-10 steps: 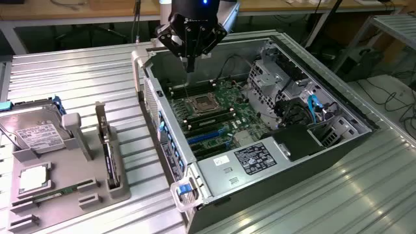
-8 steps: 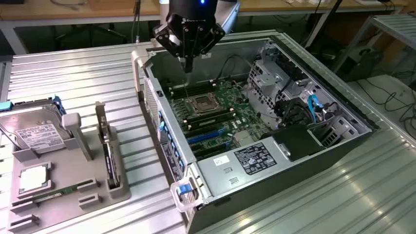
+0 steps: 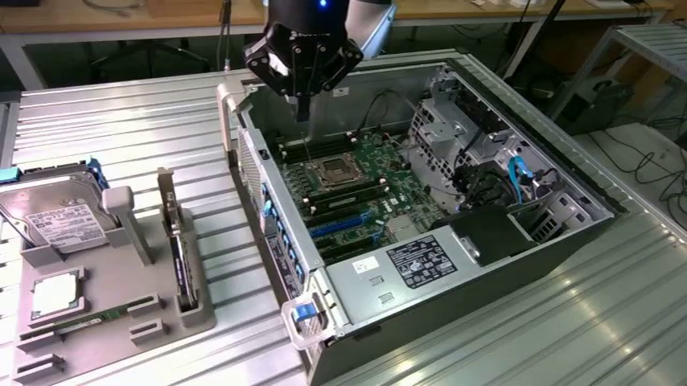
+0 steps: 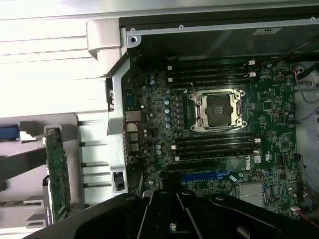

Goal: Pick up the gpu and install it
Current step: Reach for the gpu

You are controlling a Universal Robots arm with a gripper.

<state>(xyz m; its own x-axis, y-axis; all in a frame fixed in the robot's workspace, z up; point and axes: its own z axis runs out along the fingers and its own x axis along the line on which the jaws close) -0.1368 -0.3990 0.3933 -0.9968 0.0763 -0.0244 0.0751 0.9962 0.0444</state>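
Since the gpu [image 3: 180,257] stands on edge in its slot of the grey holder [image 3: 116,277], at about 7 o'clock from the gripper [image 3: 304,112] in the exterior view and well apart from it, the pick isn't under way yet. The gripper hangs over the open case [image 3: 516,273], above the board near the CPU socket [image 3: 327,171], fingers pressed together with nothing between them. My read on doing the pick right: spread the fingers up high, before descending, not at the card. Come in from straight above, jaws turned so the pads land on the card's two flat faces. Take the top edge around mid-length so it doesn't swing. A grey post [image 3: 118,217] stands near the card at its 9 o'clock, and one finger probably has to drop between them, so centring matters. Pull straight up along the slot, since any tilt likely binds the card or drags the holder. The hard drive [image 3: 54,213] and memory stick [image 3: 92,319] lie further out toward 9 o'clock, looks like no obstruction.
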